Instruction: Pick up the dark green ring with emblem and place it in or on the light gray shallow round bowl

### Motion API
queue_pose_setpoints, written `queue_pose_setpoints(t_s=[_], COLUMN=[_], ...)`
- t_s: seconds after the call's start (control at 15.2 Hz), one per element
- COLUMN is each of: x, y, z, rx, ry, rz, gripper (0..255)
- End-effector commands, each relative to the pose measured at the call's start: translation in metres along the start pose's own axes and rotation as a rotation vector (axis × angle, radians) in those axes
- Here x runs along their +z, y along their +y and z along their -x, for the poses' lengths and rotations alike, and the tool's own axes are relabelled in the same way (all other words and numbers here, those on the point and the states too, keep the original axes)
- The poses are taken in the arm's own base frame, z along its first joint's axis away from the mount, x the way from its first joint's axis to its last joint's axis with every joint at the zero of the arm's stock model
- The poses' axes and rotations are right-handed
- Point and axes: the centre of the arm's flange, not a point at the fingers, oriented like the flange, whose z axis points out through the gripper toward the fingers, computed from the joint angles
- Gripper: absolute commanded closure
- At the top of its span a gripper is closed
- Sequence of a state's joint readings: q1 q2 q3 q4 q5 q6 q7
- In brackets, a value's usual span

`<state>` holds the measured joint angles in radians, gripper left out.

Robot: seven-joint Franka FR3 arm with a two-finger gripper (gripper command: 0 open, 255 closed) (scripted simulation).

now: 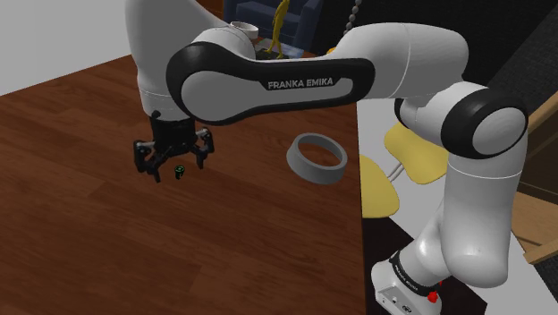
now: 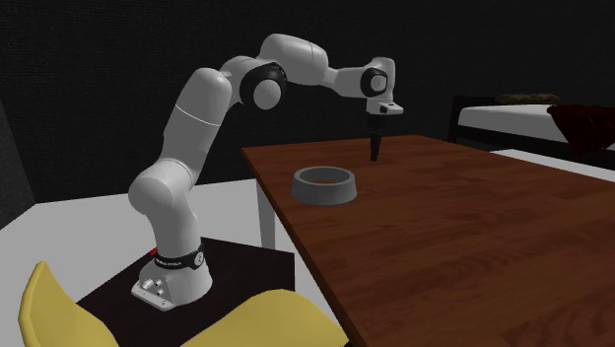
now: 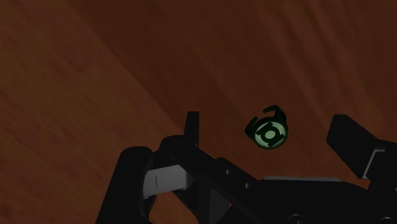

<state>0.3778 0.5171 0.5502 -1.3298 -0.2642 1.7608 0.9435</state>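
Observation:
A small dark green ring with a pale green emblem point(image 3: 268, 132) lies on the brown wooden table point(image 1: 250, 233). My black gripper point(image 3: 268, 123) is open and low over the table. One of its fingers point(image 3: 191, 125) stands on each side of the ring, and neither touches it. In the shoulder view the ring point(image 1: 179, 171) shows between the fingertips of the gripper point(image 1: 181, 166). The light gray shallow round bowl point(image 1: 317, 158) sits on the table towards the shoulder view's right, near the table's edge. In the second exterior view the gripper point(image 2: 375, 150) points straight down beyond the bowl point(image 2: 324, 184).
The table's edge runs close to the bowl on the side of the stand point(image 2: 187, 286). Yellow chairs point(image 1: 407, 161) stand beside the table. A bed point(image 2: 532, 123) lies at the far right of the second exterior view. Bare tabletop stretches around the ring.

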Motion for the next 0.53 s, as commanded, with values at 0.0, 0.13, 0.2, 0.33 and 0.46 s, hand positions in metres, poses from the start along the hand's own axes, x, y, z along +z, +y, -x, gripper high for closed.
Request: queue_pose_setpoints(t_s=[0.0,0.13,0.2,0.33,0.46], x=[0.0010,0.0010,0.0010,0.0010,0.0010], y=[0.0001,0.0001,0.0001,0.0001,0.0001], z=[0.0000,0.0000,0.0000,0.0000,0.0000], rx=[0.000,0.000,0.000,0.000,0.000], ry=[0.000,0.000,0.000,0.000,0.000], rz=[0.000,0.000,0.000,0.000,0.000], gripper=[0,0,0,255,255])
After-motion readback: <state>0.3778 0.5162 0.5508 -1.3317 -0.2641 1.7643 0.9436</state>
